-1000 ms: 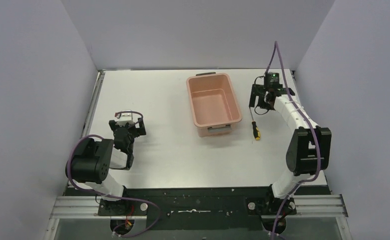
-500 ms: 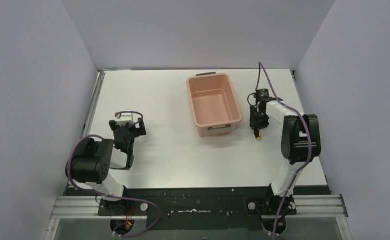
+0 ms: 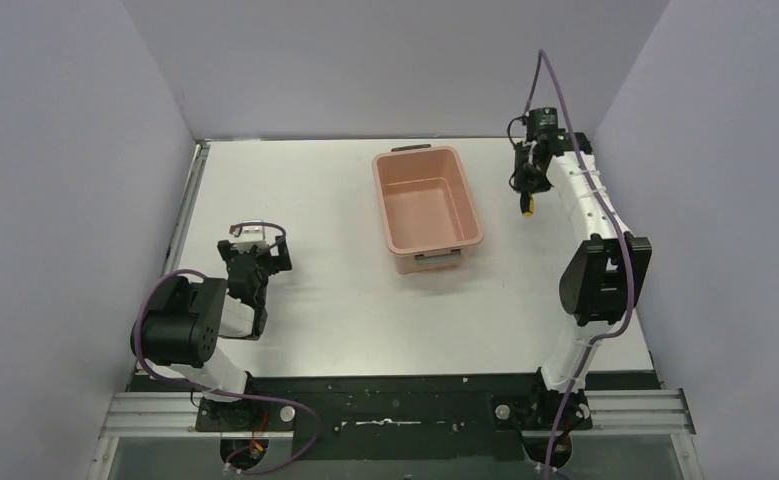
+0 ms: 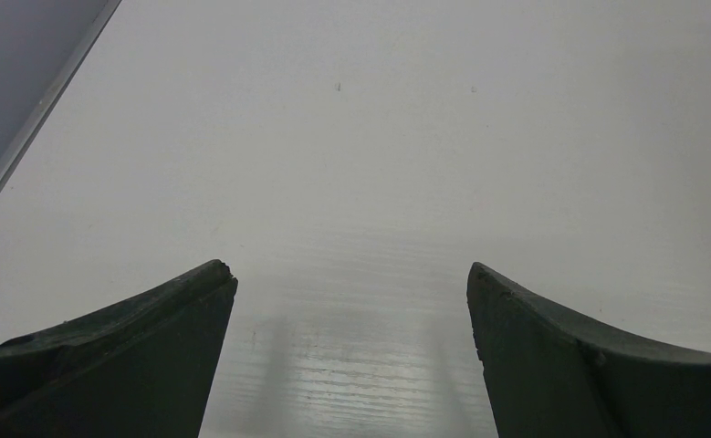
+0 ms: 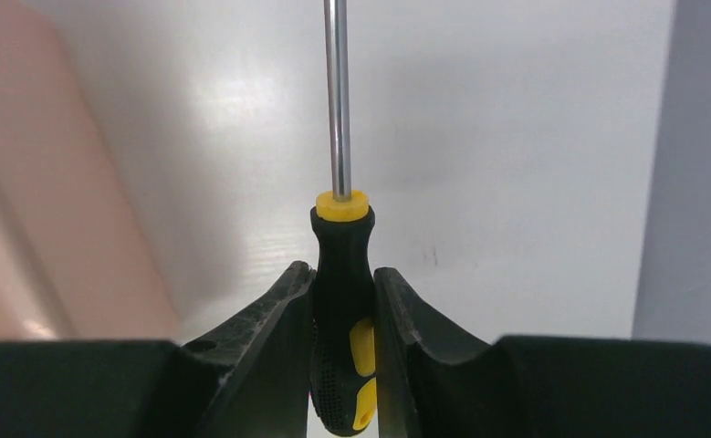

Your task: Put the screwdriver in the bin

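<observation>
While the left fingers (image 4: 151,338) are spread wide over the white bench (image 4: 379,137), the slim screwdriver with a yellow-and-black handle (image 5: 342,301) is pinched by the right fingers (image 5: 269,319) just right of the salmon-pink plastic bin (image 3: 425,215), its metal shaft pointed straight ahead beyond them.

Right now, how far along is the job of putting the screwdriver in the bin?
Done: the right gripper is shut on the handle of the screwdriver, which looks raised off the table. In hand: the screwdriver hangs beside the bin, not over it. Left: carry it above the bin, which is empty, and release.
</observation>
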